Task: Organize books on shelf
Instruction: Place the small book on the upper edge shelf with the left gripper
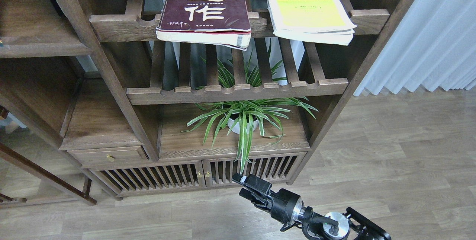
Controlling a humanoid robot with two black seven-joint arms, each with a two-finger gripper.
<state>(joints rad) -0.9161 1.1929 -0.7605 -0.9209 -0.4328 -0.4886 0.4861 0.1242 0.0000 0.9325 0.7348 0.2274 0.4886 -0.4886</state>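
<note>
The thick maroon book (206, 7) with big white characters lies flat on the top slatted rack and overhangs its front rail. The yellow-green white-edged book (306, 9) lies flat to its right on the same rack. The "300" book is out of view. The solid dark-brown shelf board (33, 31) with a rounded front edge is at the upper left, and only a tiny blue bit of something shows at its front edge, at the left border of the picture. My right gripper (243, 186) hangs low in front of the cabinet doors, far below the books, with its fingers slightly apart and empty. My left gripper is out of view.
A second slatted rack (238, 93) sits below the books. A potted spider plant (243, 119) stands on the board under it. Slatted cabinet doors (200, 175) and a small drawer (109, 156) are at the bottom. White curtains (427, 35) hang at the right, over wood floor.
</note>
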